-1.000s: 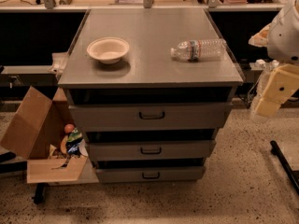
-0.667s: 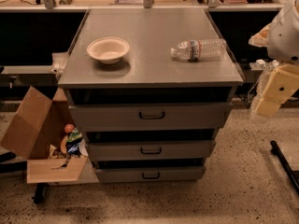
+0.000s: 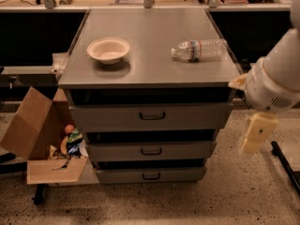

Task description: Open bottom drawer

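The bottom drawer (image 3: pixel 183 174) is the lowest of three grey drawers in a metal cabinet. It has a shallow flat front and a small dark pull handle (image 3: pixel 151 176) in the middle. Its front lies about level with the middle drawer (image 3: pixel 187 150) above it. My gripper (image 3: pixel 255 132) hangs at the right of the cabinet, about level with the top drawer (image 3: pixel 192 116), below the white arm housing (image 3: pixel 272 86). It is well right of the bottom drawer's handle, higher than it, and touches nothing.
On the cabinet top (image 3: pixel 150 46) stand a white bowl (image 3: pixel 108 49) and a plastic water bottle (image 3: pixel 199 49) lying on its side. An open cardboard box (image 3: pixel 35 130) with items sits on a low cart at the left. A dark bar (image 3: pixel 285 165) lies on the floor at right.
My arm and gripper have moved down and a little left, closer to the cabinet's right side. The drawers, bowl and bottle have not moved.
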### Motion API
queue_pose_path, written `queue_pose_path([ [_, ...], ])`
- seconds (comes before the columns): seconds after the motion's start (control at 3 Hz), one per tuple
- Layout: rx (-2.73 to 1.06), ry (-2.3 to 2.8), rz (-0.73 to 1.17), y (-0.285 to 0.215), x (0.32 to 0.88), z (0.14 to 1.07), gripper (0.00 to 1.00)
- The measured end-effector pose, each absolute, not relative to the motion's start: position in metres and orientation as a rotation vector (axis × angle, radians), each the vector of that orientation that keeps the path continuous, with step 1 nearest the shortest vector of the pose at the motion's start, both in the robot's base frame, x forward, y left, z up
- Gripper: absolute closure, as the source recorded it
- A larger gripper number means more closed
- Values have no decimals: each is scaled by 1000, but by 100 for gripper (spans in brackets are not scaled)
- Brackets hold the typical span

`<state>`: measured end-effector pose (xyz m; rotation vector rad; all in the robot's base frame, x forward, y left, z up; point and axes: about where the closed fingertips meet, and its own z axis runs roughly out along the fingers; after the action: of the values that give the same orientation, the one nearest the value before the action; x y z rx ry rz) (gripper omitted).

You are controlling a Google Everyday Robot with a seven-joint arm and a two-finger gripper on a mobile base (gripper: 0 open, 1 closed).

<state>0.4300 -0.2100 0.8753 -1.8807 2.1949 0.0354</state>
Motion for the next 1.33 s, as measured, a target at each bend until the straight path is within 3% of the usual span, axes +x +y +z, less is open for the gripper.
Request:
queue_pose_path([
  [1.0,-2016,2093,533,-126,387,649,0],
  [1.33,-2019,2091,531,-127,390,639,0],
])
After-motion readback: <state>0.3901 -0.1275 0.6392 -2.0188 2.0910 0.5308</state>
